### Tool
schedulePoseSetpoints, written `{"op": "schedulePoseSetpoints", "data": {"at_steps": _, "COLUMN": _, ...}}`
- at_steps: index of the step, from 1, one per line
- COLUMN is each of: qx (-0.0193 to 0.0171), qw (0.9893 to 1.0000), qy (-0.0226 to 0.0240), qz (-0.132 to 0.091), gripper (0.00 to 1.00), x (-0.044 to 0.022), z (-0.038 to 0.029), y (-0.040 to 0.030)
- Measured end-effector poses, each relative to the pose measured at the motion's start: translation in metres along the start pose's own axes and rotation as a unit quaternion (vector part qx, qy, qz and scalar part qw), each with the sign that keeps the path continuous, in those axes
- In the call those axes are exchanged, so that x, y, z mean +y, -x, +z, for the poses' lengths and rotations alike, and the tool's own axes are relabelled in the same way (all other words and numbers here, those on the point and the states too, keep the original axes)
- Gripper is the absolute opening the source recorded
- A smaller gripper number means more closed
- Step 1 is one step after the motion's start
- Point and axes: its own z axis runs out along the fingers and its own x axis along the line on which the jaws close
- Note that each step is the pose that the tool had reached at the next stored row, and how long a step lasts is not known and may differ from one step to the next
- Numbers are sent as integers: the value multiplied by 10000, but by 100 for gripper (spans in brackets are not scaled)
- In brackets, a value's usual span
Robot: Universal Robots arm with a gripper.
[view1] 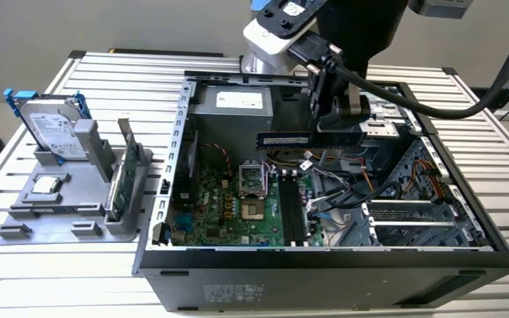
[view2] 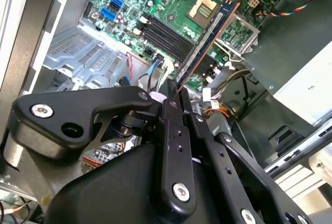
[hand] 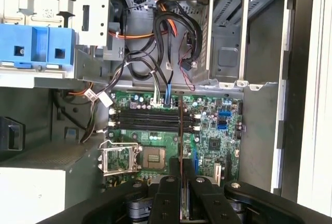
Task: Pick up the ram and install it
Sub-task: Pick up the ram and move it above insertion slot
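Your gripper is clamped on the ram. In the exterior view it stands in the upper middle of the frame, and its black fingers press on the ram near the middle of its length. The rest of the blue stick reaches out level on both sides of the fingers. The ram is in the air inside the open computer case, above the motherboard, and it touches nothing except the gripper.

The dark memory slots lie below the ram, nearer to the lower middle of the frame, and no stick sits in them. In the exterior view the ram lies across the direction of these slots, not along them. In the first wrist view you see the ram from its thin edge, as a narrow line that crosses the slots. In the second wrist view the ram comes out from between the two fingers and points toward the processor socket.

At the exterior view's left, outside the case, a grey holder stands on the desk. It carries the hard drive with blue rails and the upright green card, both well apart from the gripper.
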Motion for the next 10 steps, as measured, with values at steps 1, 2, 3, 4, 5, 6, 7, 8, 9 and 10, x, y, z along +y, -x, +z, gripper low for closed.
{"op": "schedulePoseSetpoints", "data": {"at_steps": 1, "qx": 0, "qw": 10000, "qy": 0, "qz": 0, "gripper": 0, "x": 11, "z": 0, "y": 0}}
{"op": "schedulePoseSetpoints", "data": {"at_steps": 2, "qx": 0, "qw": 10000, "qy": 0, "qz": 0, "gripper": 0, "x": 22, "z": 1, "y": 0}}
{"op": "schedulePoseSetpoints", "data": {"at_steps": 3, "qx": 0, "qw": 10000, "qy": 0, "qz": 0, "gripper": 0, "x": 35, "z": 1, "y": 0}}
{"op": "schedulePoseSetpoints", "data": {"at_steps": 4, "qx": 0, "qw": 10000, "qy": 0, "qz": 0, "gripper": 0, "x": 47, "z": 2, "y": 0}}
{"op": "schedulePoseSetpoints", "data": {"at_steps": 5, "qx": 0, "qw": 10000, "qy": 0, "qz": 0, "gripper": 0, "x": 60, "z": 2, "y": 0}}
{"op": "schedulePoseSetpoints", "data": {"at_steps": 6, "qx": 0, "qw": 10000, "qy": 0, "qz": 0, "gripper": 0, "x": 73, "z": 3, "y": 0}}
{"op": "schedulePoseSetpoints", "data": {"at_steps": 7, "qx": 0, "qw": 10000, "qy": 0, "qz": 0, "gripper": 0, "x": 86, "z": 3, "y": 0}}
{"op": "schedulePoseSetpoints", "data": {"at_steps": 8, "qx": 0, "qw": 10000, "qy": 0, "qz": 1, "gripper": 0, "x": 100, "z": 4, "y": 0}}
{"op": "schedulePoseSetpoints", "data": {"at_steps": 9, "qx": 0, "qw": 10000, "qy": 0, "qz": 2, "gripper": 0, "x": 113, "z": 5, "y": 0}}
{"op": "schedulePoseSetpoints", "data": {"at_steps": 10, "qx": 0, "qw": 10000, "qy": 0, "qz": 4, "gripper": 0, "x": 126, "z": 5, "y": 0}}
